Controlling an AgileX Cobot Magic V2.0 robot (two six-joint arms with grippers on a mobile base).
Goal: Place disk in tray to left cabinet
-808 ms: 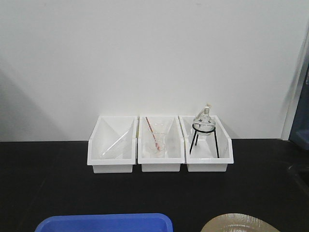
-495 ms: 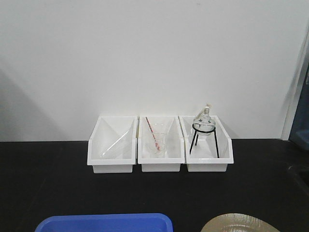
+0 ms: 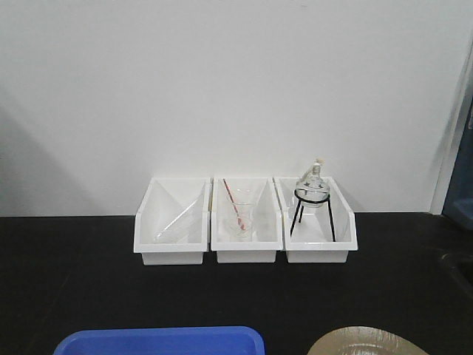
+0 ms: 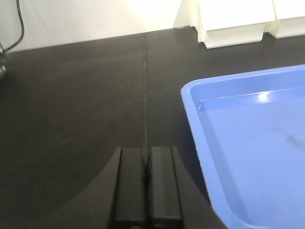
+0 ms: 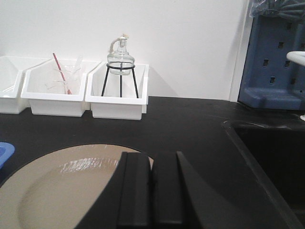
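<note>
Two pincers: left gripper (image 4: 147, 151) and right gripper (image 5: 152, 156) were found closed, empty.
disk (image 5: 52, 191): judged rigid, slick, chippable; to be pinched at its tan rim.

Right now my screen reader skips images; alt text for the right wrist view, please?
Shut black tool in the foreground, overlapping a tan plate on a black counter. Behind, white bins hold glassware against a white wall.
</note>
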